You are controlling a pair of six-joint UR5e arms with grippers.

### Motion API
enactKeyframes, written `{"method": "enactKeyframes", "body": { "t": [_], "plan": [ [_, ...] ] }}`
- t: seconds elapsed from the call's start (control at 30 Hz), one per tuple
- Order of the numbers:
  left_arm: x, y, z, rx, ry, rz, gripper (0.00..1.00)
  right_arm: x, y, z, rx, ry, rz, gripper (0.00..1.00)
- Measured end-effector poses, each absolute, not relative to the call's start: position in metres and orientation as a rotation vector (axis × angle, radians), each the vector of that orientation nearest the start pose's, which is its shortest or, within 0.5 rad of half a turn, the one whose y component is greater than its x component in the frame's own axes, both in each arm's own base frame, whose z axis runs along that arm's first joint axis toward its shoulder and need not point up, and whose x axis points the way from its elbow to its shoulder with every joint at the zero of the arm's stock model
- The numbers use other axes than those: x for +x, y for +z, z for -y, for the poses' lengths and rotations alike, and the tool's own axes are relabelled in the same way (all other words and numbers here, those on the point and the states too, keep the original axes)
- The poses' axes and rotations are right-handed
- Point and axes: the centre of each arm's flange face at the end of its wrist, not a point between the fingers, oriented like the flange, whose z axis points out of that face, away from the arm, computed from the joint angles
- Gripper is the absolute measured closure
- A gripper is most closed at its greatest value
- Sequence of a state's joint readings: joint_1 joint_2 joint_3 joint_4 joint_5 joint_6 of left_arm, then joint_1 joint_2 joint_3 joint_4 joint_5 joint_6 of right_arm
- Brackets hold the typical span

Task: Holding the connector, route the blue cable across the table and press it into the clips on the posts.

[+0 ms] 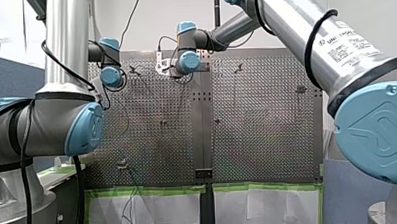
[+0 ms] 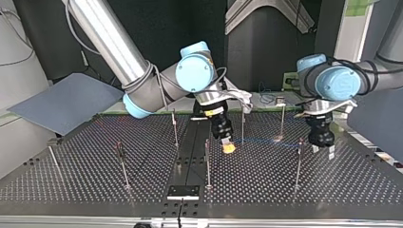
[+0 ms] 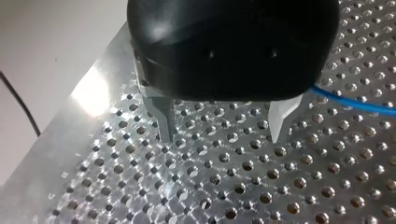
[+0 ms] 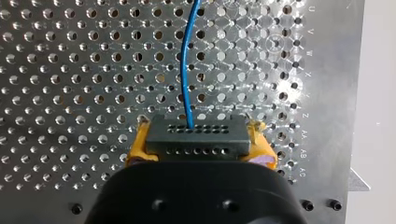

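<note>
My right gripper (image 4: 200, 145) is shut on a dark grey connector (image 4: 196, 130), its yellow pads (image 4: 139, 142) at either end of it. The blue cable (image 4: 187, 65) leaves the connector and runs ahead over the perforated plate. In the top view this gripper (image 2: 228, 145) hangs low near the table's middle, and the cable (image 2: 261, 140) stretches toward the view's right, past a thin post (image 2: 243, 126). My left gripper (image 3: 222, 138) is open just above the plate, with nothing between its metal fingers (image 3: 166, 123). The cable (image 3: 359, 105) passes beside it. In the top view it (image 2: 322, 151) hovers next to a post (image 2: 298, 164).
Several thin upright posts stand on the perforated table (image 2: 71, 180), among them one (image 2: 123, 166) at the top view's left, one (image 2: 207, 164) at the middle and one (image 2: 282, 121) further back. A small black plate (image 2: 183, 192) lies at the near edge.
</note>
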State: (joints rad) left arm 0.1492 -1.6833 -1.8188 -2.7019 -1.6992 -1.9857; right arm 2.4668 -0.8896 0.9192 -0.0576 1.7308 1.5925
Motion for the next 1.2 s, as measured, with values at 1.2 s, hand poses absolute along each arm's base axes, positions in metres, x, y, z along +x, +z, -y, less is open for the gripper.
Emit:
{"method": "enactKeyframes", "body": {
  "t": [1.2],
  "plan": [
    [0.409, 0.372, 0.091, -0.355, -0.227, -1.657, 0.00, 0.661, 0.382, 0.391, 1.705, 1.740, 0.796, 1.00]
  ]
}}
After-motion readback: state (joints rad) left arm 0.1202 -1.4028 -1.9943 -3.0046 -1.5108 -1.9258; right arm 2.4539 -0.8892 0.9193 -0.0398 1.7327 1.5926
